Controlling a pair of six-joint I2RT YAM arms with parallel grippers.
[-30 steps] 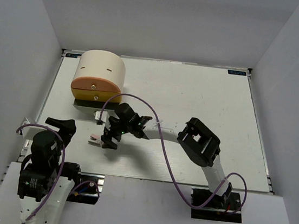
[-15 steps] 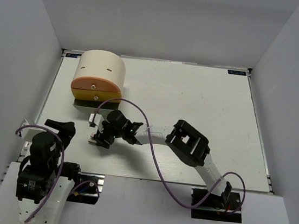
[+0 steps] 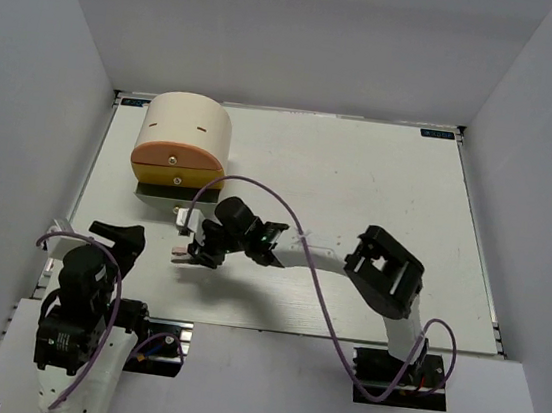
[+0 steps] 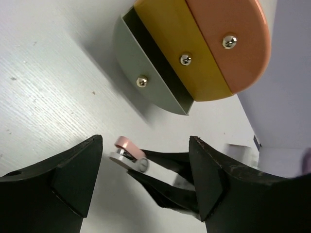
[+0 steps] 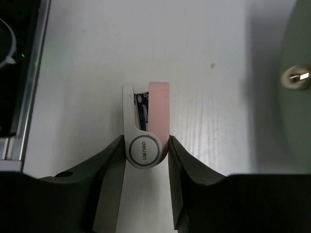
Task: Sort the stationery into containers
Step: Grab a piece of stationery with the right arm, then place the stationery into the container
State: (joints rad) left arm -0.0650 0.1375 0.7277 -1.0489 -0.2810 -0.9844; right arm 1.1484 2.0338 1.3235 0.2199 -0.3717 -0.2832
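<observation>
The grey-and-pink piece (image 5: 146, 127) has just been clamped in the right pincer (image 5: 145, 147); the open grey drawer (image 4: 127, 59) beside it can be approached.

Lab test cell: white table (image 3: 380, 179), plain grey walls (image 3: 41, 67).

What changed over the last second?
Right gripper stayed at the small pink-and-white piece and shut on it; its elbow swung back right. Left gripper stayed open near its base; drawer box unmoved, grey bottom drawer open.
</observation>
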